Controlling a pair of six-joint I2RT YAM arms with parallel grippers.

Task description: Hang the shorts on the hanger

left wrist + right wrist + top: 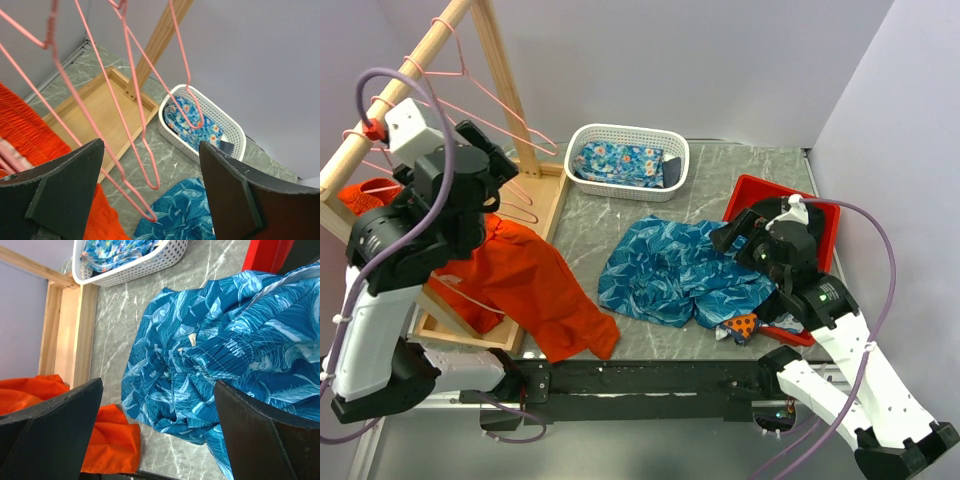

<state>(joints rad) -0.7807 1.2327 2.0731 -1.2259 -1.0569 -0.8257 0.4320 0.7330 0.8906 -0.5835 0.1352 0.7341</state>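
Over on the right, the right claw [157, 385] hangs spread and empty just above the shorts [665, 270]. They sprawl mid-table [740, 165], long axis running left to right, gathered waistband right beneath that opening. That's clearly the nearer arm for the pick. Up at the far left, the left claw [150, 147] is spread too, gripping nothing, with a pink hanger [141, 125] dangling just ahead of it off the wooden rack [430, 45]. Shorts and hanger sit well apart, so the cloth must travel left, I reckon.
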